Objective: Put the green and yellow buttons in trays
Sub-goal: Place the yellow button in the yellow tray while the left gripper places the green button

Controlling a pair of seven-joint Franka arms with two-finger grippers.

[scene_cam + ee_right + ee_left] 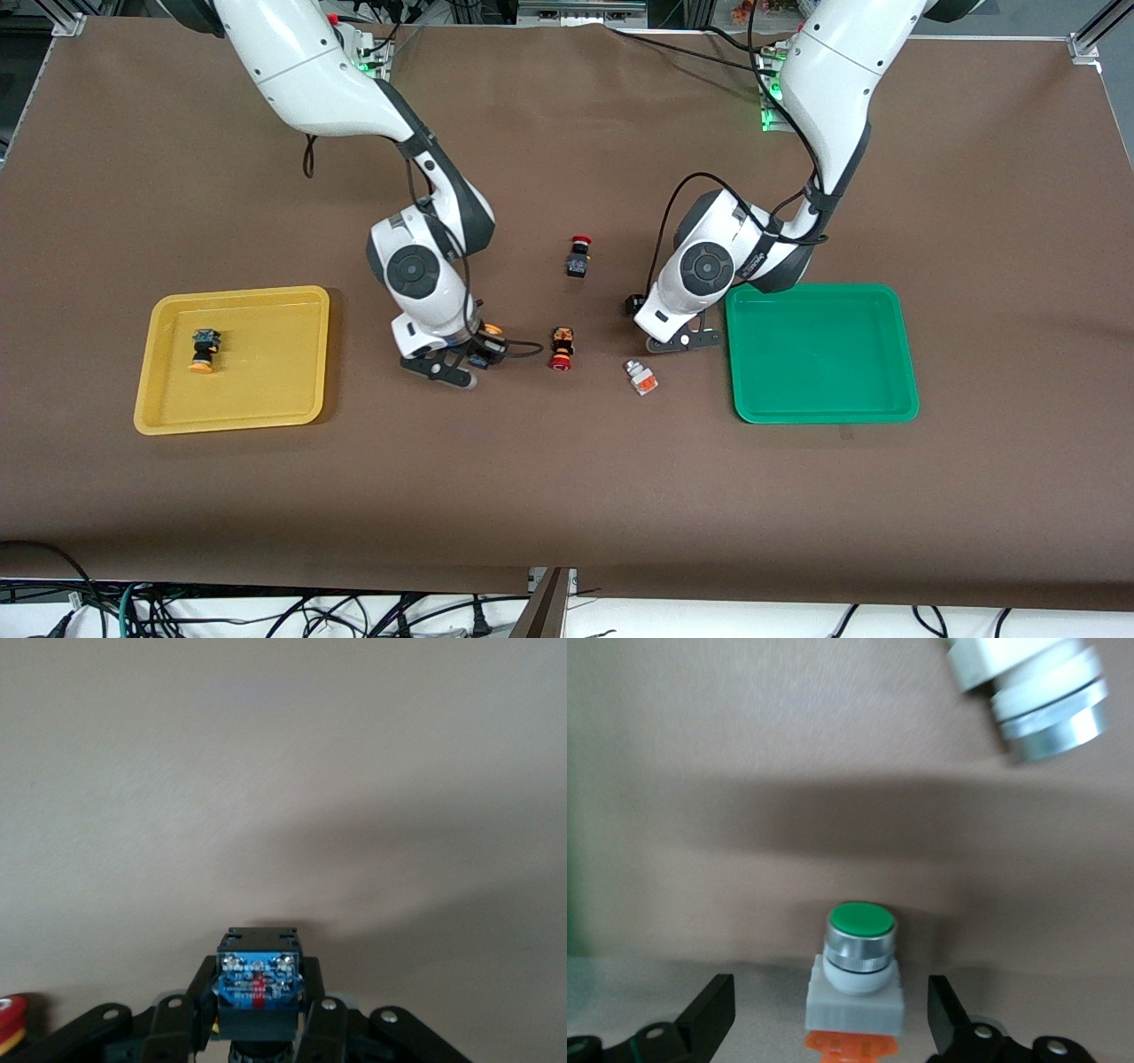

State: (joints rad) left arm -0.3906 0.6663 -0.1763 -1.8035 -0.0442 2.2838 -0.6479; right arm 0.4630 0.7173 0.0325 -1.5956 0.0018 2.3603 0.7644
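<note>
My right gripper (461, 361) is shut on a dark-bodied button with a yellow cap (487, 338), low over the table between the yellow tray (266, 372) and a red-capped switch. In the right wrist view the button's blue-labelled end (257, 979) sits between the fingers. A second yellow-capped button (204, 350) lies in the yellow tray. My left gripper (682, 341) is open beside the green tray (819, 354), which holds nothing. A white-bodied, green-capped button (858, 979) stands between its open fingers, untouched. Another white-bodied button (640, 377) lies close by, also showing in the left wrist view (1036, 691).
Two dark switches with red caps lie mid-table: one (561, 348) between the two grippers, one (578, 257) nearer the robots' bases. The first one's red cap (11, 1014) shows at the edge of the right wrist view. Brown cloth covers the table.
</note>
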